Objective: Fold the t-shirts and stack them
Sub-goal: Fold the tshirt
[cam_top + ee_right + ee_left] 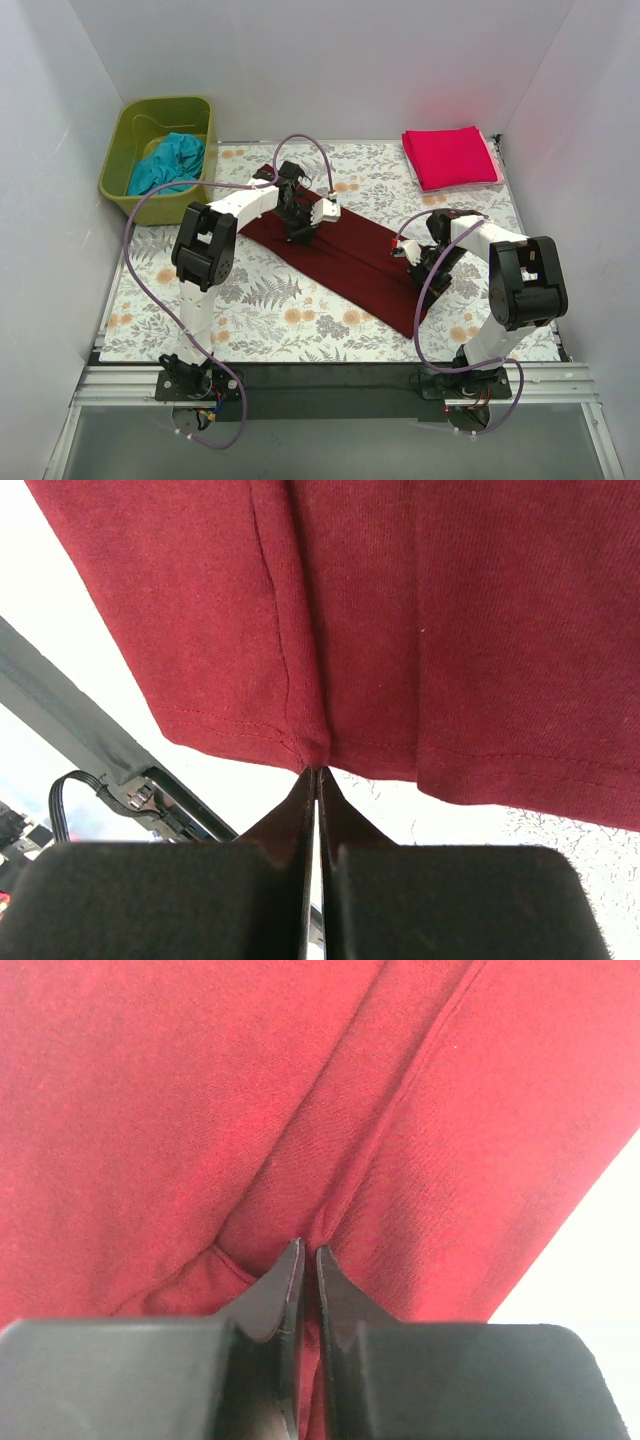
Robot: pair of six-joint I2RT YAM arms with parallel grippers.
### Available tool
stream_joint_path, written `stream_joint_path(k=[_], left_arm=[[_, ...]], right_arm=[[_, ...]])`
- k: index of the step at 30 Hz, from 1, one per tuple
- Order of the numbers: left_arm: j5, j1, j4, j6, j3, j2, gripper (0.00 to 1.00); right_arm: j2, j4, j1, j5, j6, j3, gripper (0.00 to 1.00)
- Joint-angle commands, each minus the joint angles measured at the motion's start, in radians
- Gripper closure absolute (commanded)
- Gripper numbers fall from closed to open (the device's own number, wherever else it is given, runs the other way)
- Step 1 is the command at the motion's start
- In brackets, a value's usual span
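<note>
The dark maroon t-shirt (345,262) lies as a long folded strip running diagonally across the floral table cover. My left gripper (301,234) is partway along it, well in from its far-left end, and is shut on a pinch of the maroon cloth (300,1110), its tips (308,1252) closed in a crease. My right gripper (413,262) is at the near-right end and is shut on the shirt's stitched hem (250,725), its tips (318,770) closed on a pucker at the edge. The pink-red t-shirt (450,157) lies folded at the back right. The teal t-shirt (170,163) is crumpled in a bin.
An olive-green plastic bin (135,125) stands at the back left, partly off the table cover (260,310). White walls close in the sides and back. Purple cables loop over both arms. A black rail (330,378) runs along the near edge.
</note>
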Motion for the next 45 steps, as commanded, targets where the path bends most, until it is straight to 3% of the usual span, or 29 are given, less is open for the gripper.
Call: stream_joint_path(k=[1, 18, 30, 45], left_arm=[[0.022, 0.000, -0.002, 0.012, 0.035, -0.045, 1.00], [0.020, 0.031, -0.039, 0.016, 0.086, -0.035, 1.00], [0.036, 0.040, -0.070, 0.041, 0.095, -0.026, 1.00], [0.002, 0.046, -0.027, 0.019, 0.099, -0.004, 1.00]], right_arm=[[-0.042, -0.031, 0.004, -0.002, -0.006, 0.027, 0.99], [-0.022, -0.054, 0.003, 0.024, -0.025, 0.095, 0.99], [-0.039, -0.063, -0.002, 0.013, -0.063, 0.050, 0.99], [-0.004, -0.036, -0.010, 0.014, -0.059, 0.075, 0.99]])
